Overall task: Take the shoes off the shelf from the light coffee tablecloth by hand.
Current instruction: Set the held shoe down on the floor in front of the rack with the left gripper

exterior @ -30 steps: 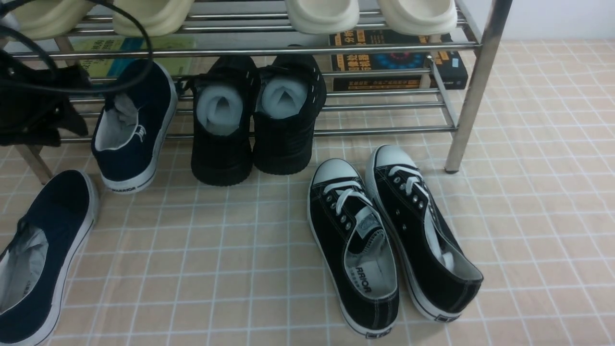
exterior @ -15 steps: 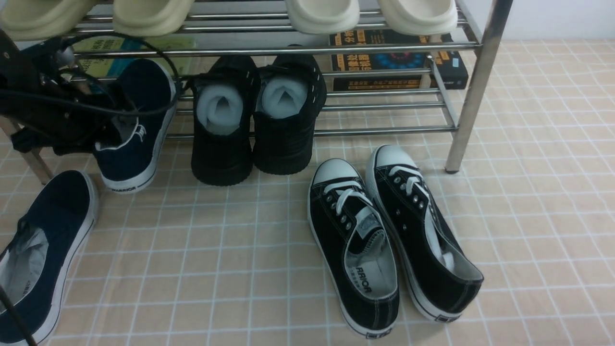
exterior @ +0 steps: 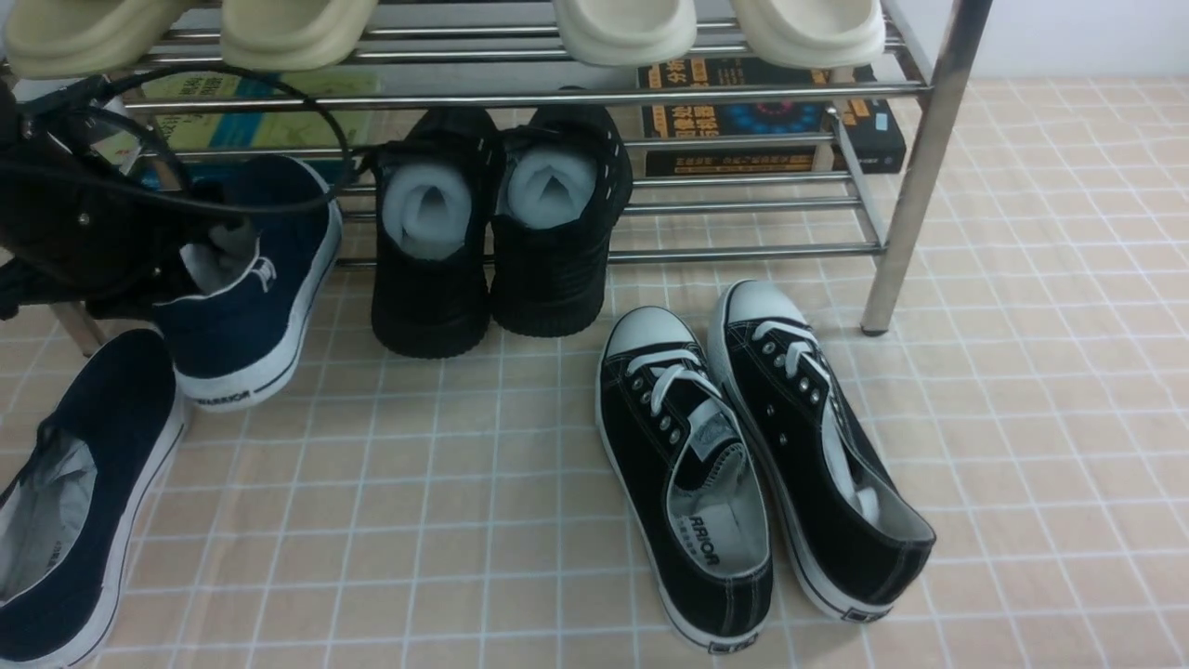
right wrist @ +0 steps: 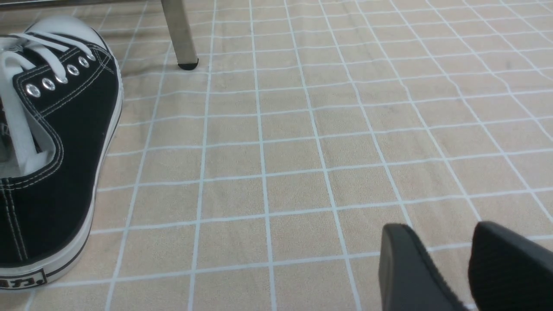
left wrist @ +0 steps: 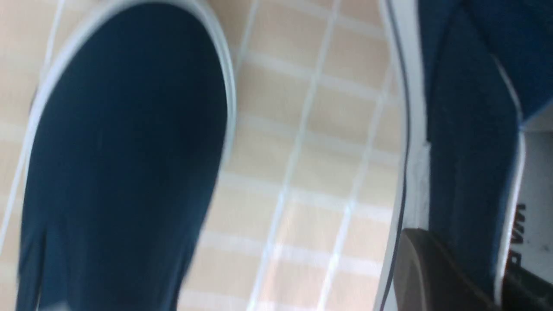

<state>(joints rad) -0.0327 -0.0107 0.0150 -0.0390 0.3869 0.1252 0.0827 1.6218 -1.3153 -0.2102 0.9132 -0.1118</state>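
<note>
One navy slip-on is at the shelf's lower left, heel toward me above the light coffee tablecloth, toe near the lower bars. My left gripper is shut on its left side wall; in the left wrist view the fingers pinch that wall of the shoe. The second navy slip-on lies on the cloth at the front left, and its toe shows in the left wrist view. My right gripper is open and empty just above the cloth; it is out of the front view.
An all-black foam-stuffed pair stands on the lower tier. Black lace-up sneakers lie on the cloth in front, one showing in the right wrist view. Cream slippers sit on the top tier, books behind. The shelf's right leg stands nearby.
My left gripper came in from the left, closed on the navy slip-on's side wall and drew the shoe toward me and to the left. The other shoes have not moved.
</note>
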